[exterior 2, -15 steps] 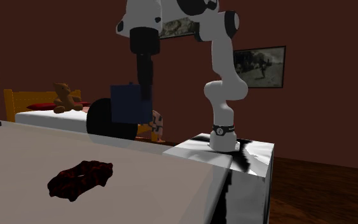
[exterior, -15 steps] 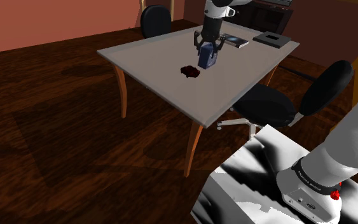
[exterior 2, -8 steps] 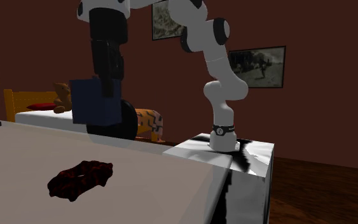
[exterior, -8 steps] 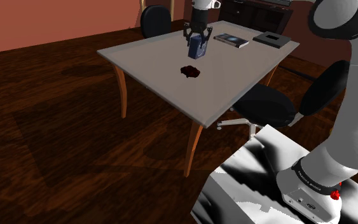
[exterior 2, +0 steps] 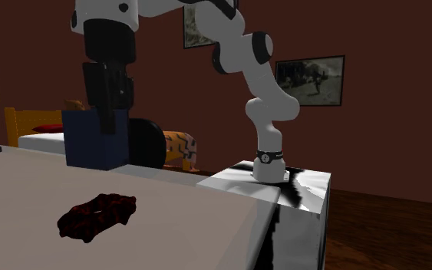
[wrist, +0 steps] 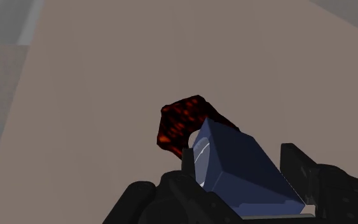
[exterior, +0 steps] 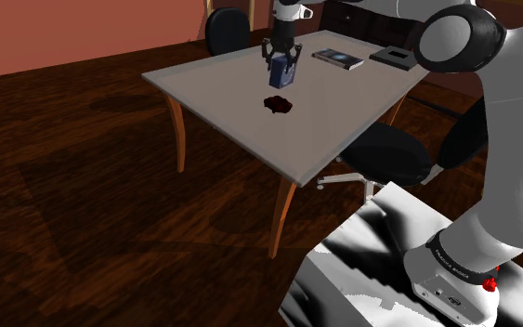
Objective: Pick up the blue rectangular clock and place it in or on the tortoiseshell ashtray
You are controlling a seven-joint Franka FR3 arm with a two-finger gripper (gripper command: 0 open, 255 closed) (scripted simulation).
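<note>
The black two-finger gripper (exterior: 281,63) was clamped on the dark blue rectangular clock (wrist: 247,172), held aloft above the grey table (exterior: 361,98) near the mottled red-black ashtray (wrist: 179,121) — carrying step in hand — so the next move likely called for centring, lowering and release.

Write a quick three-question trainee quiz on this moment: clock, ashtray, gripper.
1. True or false: the blue clock lies in the dark, red-mottled ashtray.
2. The gripper is: A) open above the ashtray; B) shut on the clock; C) shut on nothing.
3. In the shoulder view, what seat stands between the table and the stand?

Key:
1. False. The clock hangs in the gripper, apart from the ashtray.
2. B.
3. A black office chair.
</note>
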